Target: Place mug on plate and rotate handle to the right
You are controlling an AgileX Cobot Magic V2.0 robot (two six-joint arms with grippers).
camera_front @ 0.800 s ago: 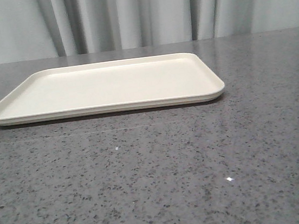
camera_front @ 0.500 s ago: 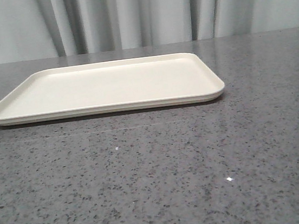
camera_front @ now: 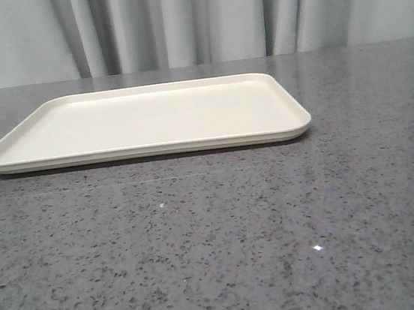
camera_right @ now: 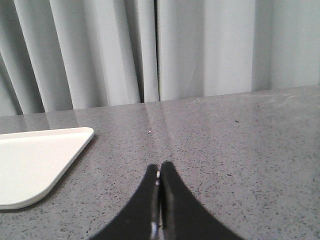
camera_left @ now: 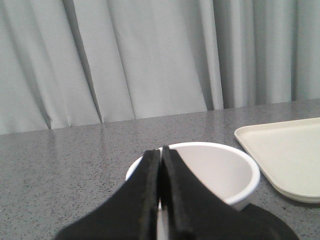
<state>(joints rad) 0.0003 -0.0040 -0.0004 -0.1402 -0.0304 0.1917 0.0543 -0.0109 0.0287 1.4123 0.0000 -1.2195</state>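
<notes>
Front view: the plate lies flat on the grey speckled table, left of centre and toward the far side, its long side running left to right, nothing on it. Behind the table hangs a pale grey curtain. Neither arm nor the mug shows up in the front view. Left wrist view: the left gripper has its black fingers pressed together, tips meeting, gripping nothing; the tips sit in front of the mug, overlapping its near rim in the picture, but contact can't be confirmed. The mug stands upright on the table, open mouth up, white interior visible; the handle and the printed face are out of sight from this angle. The mug is off the plate: the plate's rounded corner sits just beside it, with a strip of bare table between the two. So the mug is on the table to the left of the plate, outside the front camera's field. Right wrist view: the right gripper is also clenched, fingers tip to tip with nothing between them, hovering over bare table. A rounded corner of the plate is visible in that view, apart from the fingers.
</notes>
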